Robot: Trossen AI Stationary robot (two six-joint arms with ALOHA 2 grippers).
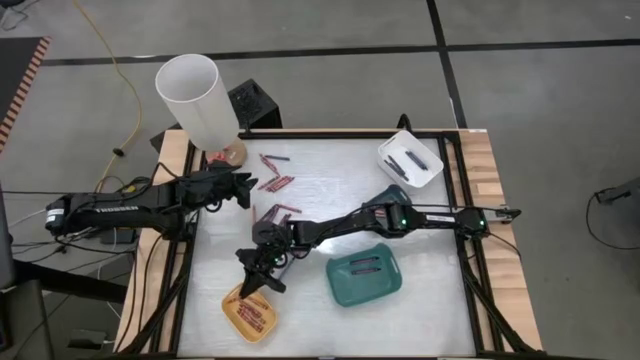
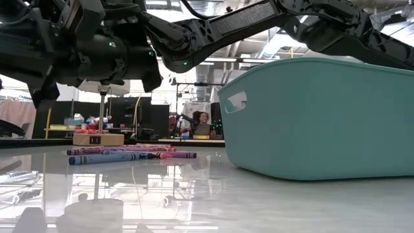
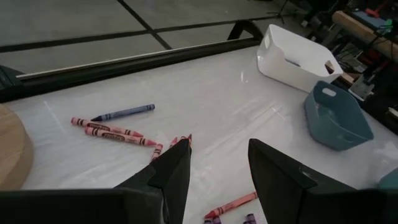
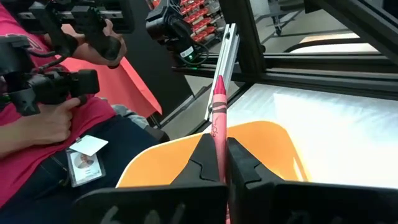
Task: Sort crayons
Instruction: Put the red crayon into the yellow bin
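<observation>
High view: the right tool (image 1: 262, 277) is positioned over the yellow tray (image 1: 251, 312) near the tabletop's front-left corner, loose crayons (image 1: 277, 183) being scattered toward the back-left. Left wrist view: the left tool (image 3: 217, 171) is held apart and empty above them. Right wrist view: a red crayon (image 4: 218, 106) is clamped mid-shaft; it is judged light, stiff, brittle and waxy.

The table (image 1: 330, 210) is glossy white with a pale wood rim. The trays are yellow-orange (image 1: 232, 318), teal (image 1: 365, 277) and white (image 1: 410, 158). Loose crayons (image 3: 111, 129) are red, pink, purple and one dark blue-grey (image 3: 123, 112). The black right pincer (image 4: 217, 163) pinches a red crayon (image 4: 218, 106) with a dark label band.
</observation>
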